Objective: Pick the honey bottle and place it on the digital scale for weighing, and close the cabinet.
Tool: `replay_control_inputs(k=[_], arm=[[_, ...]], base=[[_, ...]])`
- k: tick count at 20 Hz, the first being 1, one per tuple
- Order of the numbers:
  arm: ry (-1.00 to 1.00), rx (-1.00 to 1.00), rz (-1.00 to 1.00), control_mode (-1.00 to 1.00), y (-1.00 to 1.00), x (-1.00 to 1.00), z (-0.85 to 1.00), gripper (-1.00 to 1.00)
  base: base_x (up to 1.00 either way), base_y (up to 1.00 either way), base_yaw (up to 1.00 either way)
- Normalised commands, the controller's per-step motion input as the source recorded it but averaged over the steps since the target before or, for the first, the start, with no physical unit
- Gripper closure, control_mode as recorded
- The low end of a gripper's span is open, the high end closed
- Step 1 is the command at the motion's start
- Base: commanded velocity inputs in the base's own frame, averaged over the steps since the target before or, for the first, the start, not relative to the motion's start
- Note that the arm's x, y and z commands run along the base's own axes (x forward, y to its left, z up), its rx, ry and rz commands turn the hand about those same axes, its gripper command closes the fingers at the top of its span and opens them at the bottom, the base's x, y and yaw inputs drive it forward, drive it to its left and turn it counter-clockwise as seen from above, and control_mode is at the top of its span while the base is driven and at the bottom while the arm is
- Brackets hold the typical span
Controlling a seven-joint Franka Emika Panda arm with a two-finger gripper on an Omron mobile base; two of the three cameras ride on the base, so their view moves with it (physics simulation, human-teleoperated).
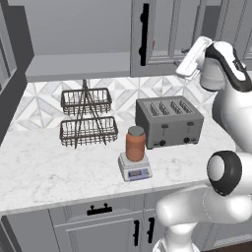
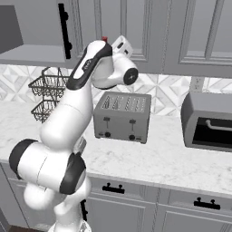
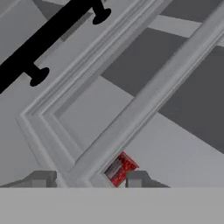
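The honey bottle (image 1: 135,143), orange-brown with a grey lid, stands upright on the small digital scale (image 1: 135,171) near the counter's front edge. My gripper (image 1: 184,58) is raised well above and to the right of it, up against the panelled cabinet door (image 1: 165,29) beside its black bar handle (image 1: 144,34). In the hand view the gripper (image 3: 87,179) is open with nothing in it and faces the door's frame (image 3: 131,113) at close range, with the handle (image 3: 48,35) at upper left. Left of that door the cabinet's shelf (image 1: 74,64) lies uncovered.
A grey four-slot toaster (image 1: 170,120) stands behind the scale, and a two-tier wire basket (image 1: 87,118) sits to its left. A small red can (image 3: 120,168) shows through the door's glass. A grey countertop oven (image 2: 208,120) sits at the right.
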Motion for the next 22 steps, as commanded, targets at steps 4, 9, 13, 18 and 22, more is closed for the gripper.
replay_control_inputs(k=[4,9,13,18,22], arm=[[-0.15,0.0,-0.1,-1.0,0.11,0.62,-0.15,-1.0],[-0.31,0.0,-0.02,-1.0,0.06,-0.87,0.12,-1.0],[-0.29,-0.01,-0.02,-1.0,0.09,-0.91,0.47,-1.0],[-0.08,-0.1,0.0,-1.0,0.25,-1.0,0.34,-1.0],[-0.04,-0.19,0.0,-1.0,0.35,-1.0,0.36,-1.0]], base=[[0.0,0.0,0.0],[0.0,0.0,0.0],[0.0,0.0,0.0],[0.0,0.0,0.0],[0.0,0.0,0.0]])
